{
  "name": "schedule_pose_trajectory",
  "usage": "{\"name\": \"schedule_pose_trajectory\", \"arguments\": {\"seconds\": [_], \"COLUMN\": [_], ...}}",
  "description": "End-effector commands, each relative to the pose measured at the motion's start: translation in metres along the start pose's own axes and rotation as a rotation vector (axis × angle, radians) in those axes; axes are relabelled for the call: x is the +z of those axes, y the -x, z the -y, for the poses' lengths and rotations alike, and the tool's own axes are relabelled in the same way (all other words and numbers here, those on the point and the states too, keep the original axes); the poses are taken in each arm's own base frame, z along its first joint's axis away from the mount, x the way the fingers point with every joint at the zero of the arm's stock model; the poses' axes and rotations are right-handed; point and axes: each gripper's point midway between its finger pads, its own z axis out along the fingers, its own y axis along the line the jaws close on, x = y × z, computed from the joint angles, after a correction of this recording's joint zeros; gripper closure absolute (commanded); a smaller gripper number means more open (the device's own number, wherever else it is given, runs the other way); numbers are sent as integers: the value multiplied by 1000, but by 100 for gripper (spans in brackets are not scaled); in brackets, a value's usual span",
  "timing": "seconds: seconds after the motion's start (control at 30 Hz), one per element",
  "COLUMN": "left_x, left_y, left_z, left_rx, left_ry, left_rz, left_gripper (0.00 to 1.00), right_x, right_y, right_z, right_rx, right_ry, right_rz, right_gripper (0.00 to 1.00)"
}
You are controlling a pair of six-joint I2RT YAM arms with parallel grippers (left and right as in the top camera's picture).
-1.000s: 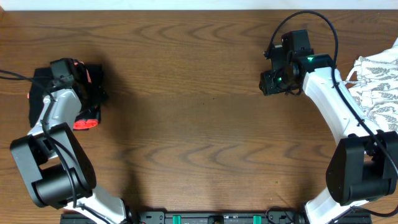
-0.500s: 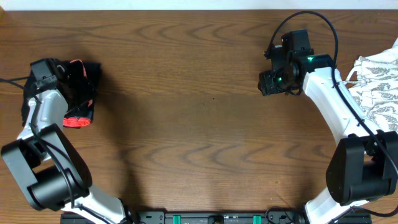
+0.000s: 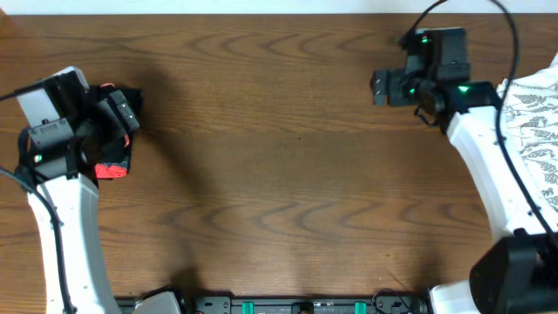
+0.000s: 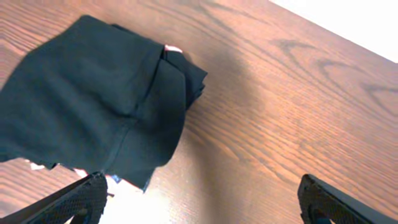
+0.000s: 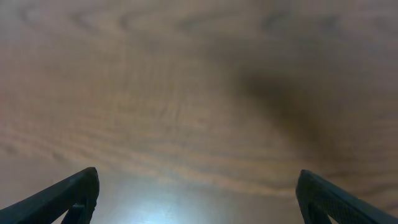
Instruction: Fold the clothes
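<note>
The clothes lie in two places. A folded black garment rests on the wooden table at the far left, and in the overhead view it shows partly under my left arm, with a coral-pink edge poking out. My left gripper hovers above and just beside it, open and holding nothing. It shows in the overhead view too. A white leaf-patterned garment lies at the right edge. My right gripper is open over bare wood, left of that garment.
The brown wooden table stretches between the two arms. A white wall strip runs along its far edge. The arm bases and a black rail sit at the near edge.
My left arm has drawn back and risen off the black garment, leaving it on the table. My right gripper has opened wider and shifted up and to the right.
</note>
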Motion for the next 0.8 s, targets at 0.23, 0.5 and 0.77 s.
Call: {"name": "schedule_pose_trajectory", "arguments": {"seconds": [0.23, 0.5, 0.77], "left_x": [-26, -37, -47], "left_y": [29, 13, -28], "left_z": [56, 77, 119], "left_rx": [90, 165, 289], "left_ry": [-303, -270, -268], "left_rz": [122, 100, 8], "left_gripper": [2, 2, 2], "right_x": [-27, -117, -168], "right_y": [26, 38, -1], "right_z": [38, 62, 56], "right_rx": [108, 160, 141], "right_ry": [-94, -151, -175], "right_rz": [114, 253, 215], "right_gripper": [1, 1, 1]}}
